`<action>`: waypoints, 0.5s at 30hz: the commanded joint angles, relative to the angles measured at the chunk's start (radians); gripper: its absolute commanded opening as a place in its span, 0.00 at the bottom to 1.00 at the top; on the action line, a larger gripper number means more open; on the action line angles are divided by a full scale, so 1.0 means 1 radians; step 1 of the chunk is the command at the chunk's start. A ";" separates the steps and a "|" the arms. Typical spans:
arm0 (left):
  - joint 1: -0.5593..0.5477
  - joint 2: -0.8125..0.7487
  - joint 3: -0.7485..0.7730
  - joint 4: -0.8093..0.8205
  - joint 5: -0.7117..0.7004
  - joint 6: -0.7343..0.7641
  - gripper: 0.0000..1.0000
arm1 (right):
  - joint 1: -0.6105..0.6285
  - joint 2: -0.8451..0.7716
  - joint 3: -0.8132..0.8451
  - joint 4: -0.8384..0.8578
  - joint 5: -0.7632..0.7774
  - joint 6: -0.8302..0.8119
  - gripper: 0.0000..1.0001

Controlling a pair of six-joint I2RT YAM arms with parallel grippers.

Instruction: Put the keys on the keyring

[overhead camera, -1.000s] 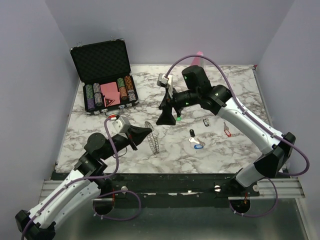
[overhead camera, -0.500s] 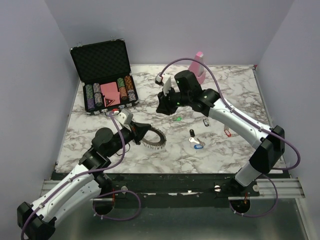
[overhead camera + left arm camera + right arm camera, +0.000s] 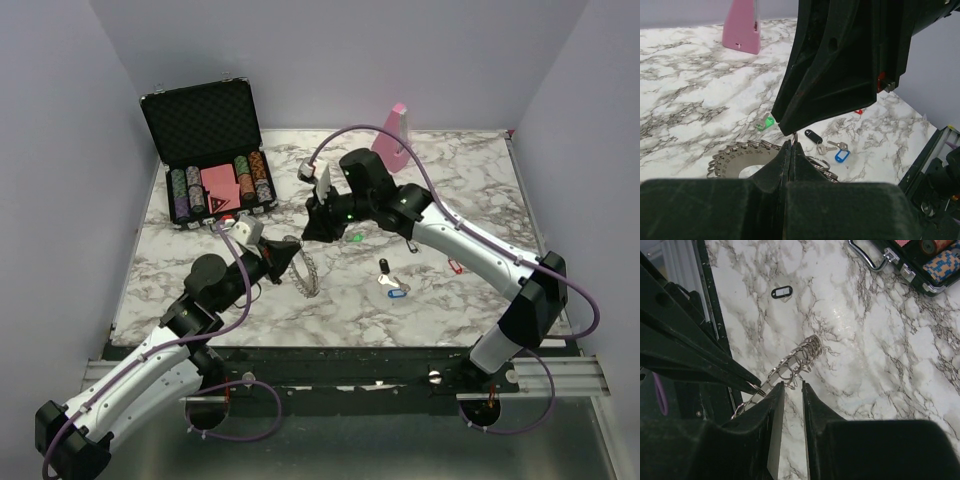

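- Left gripper (image 3: 791, 150) clenched on the rim of the keyring (image 3: 735, 162): flat grey metal edged with small wire loops like teeth, fanned out just below and left of the fingertips.
- Right gripper (image 3: 793, 386) nose to nose with it, jaws narrowed to a slim gap right at the loops. Impossible to tell whether pinching a loop or stopping just short.
- Risk: hard black tips almost touching, so a small push could twist the thin ring out of the pinch or bend a springy loop.
- No key visible in either gripper, so nothing to thread yet.
- Just beyond the tips, on the glossy marbled table (image 3: 685, 100), the keys (image 3: 827, 146): green key (image 3: 765, 122) ahead-left, black key (image 3: 812, 135) and blue key (image 3: 841, 156) ahead-right, red key (image 3: 858, 111) farther right. Small silver blades, smooth plastic heads, lying flat, probably awkward to pinch.
- Farthest, ahead-left: pink wedge-shaped block (image 3: 742, 25), smooth and upright.
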 commanded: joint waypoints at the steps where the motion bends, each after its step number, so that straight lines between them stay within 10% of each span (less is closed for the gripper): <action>1: -0.003 -0.007 0.024 0.060 -0.033 -0.011 0.00 | 0.031 0.008 -0.008 -0.009 -0.062 -0.024 0.29; 8: -0.003 -0.005 0.024 0.051 -0.041 -0.008 0.00 | 0.040 0.002 -0.003 0.005 0.084 -0.008 0.30; 15: -0.003 -0.080 -0.020 0.066 0.150 0.158 0.00 | 0.002 -0.044 -0.006 0.002 0.173 -0.042 0.52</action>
